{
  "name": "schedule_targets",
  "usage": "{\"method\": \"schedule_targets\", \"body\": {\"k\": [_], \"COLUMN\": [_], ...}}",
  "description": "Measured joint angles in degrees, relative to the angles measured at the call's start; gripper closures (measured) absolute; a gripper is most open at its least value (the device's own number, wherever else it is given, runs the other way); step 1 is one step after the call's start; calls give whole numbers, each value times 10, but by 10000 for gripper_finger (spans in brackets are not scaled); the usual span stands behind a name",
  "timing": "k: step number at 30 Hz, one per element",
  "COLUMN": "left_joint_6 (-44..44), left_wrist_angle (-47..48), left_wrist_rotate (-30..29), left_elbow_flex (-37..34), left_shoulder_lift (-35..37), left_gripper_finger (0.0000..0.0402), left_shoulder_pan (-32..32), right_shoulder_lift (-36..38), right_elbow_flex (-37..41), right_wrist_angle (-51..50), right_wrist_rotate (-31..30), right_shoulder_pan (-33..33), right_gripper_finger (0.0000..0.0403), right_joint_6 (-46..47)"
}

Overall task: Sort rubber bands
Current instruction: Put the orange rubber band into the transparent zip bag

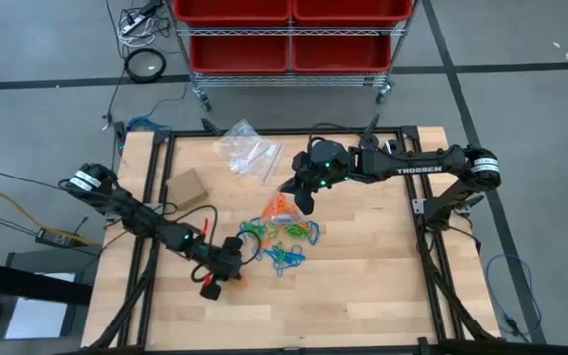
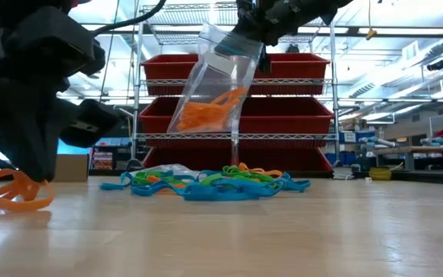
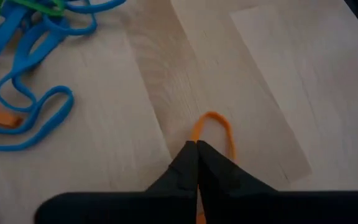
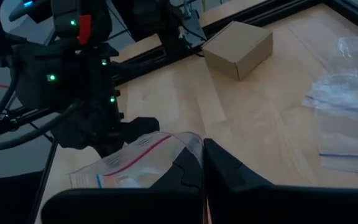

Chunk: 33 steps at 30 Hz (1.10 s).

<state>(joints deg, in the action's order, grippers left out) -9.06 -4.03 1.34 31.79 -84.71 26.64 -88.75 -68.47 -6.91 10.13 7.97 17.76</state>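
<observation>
Our left gripper (image 3: pixel 196 149) is down at the table, near the front left side. Its two fingers are pinched tight together, and an orange rubber band (image 3: pixel 213 130) is caught between them. The loop of that band sticks out past the fingertips and stands up off the wood.

Our right gripper (image 4: pixel 202 158) is up in the air over the middle of the table. Its fingers are squeezed shut on the top edge of a clear bag (image 2: pixel 220 81). The bag hangs down below it, and we can see orange bands already inside it.

Between the two grippers lies the pile of rubber bands (image 1: pixel 282 240). It is a tangle of blue, green and a few orange loops, all mixed up on the table. More empty bags (image 1: pixel 248 150) lie at the back of the table, and a small cardboard box (image 1: pixel 186 186) sits on the left side, behind our left arm.

We think the bands are very light, soft and floppy. They bend and stretch, so they will not break. But they are thin and lie flat, so we need to pinch right down at the wood. One strand of the loop is enough to lift it. In the pile they hook onto each other, so pulling one may drag others along. A loop at the edge looks easiest to take.
</observation>
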Motion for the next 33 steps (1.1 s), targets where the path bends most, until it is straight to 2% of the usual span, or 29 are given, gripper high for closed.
{"method": "schedule_targets", "body": {"k": [6, 9, 15, 18, 21, 24, 29, 33], "left_joint_6": [40, 71, 133, 137, 92, 61, 39, 30], "left_wrist_angle": [13, 11, 70, 129, 179, 148, 79, 56], "left_wrist_rotate": [-22, -31, -62, -74, -68, -33, -31, -31], "left_elbow_flex": [25, 59, 138, 160, 152, 135, 121, 120], "left_shoulder_lift": [8, 24, 68, 71, 52, 35, -13, -64], "left_gripper_finger": [399, 399, 400, 400, 397, 371, 302, 267], "left_shoulder_pan": [0, -2, -2, -5, -21, -29, -34, -44], "right_shoulder_lift": [0, 0, 0, 0, 0, 0, 0, 0], "right_elbow_flex": [0, 0, 0, 0, 0, 0, 0, 0], "right_wrist_angle": [0, 0, 0, -2, -2, -1, 2, 5], "right_wrist_rotate": [0, 0, 0, 0, 0, 0, 0, 0], "right_shoulder_pan": [0, 0, 0, 0, 0, 0, 0, 0], "right_gripper_finger": [403, 403, 403, 403, 403, 403, 403, 403], "right_joint_6": [-3, -3, -4, -7, -10, -12, -12, -13]}}
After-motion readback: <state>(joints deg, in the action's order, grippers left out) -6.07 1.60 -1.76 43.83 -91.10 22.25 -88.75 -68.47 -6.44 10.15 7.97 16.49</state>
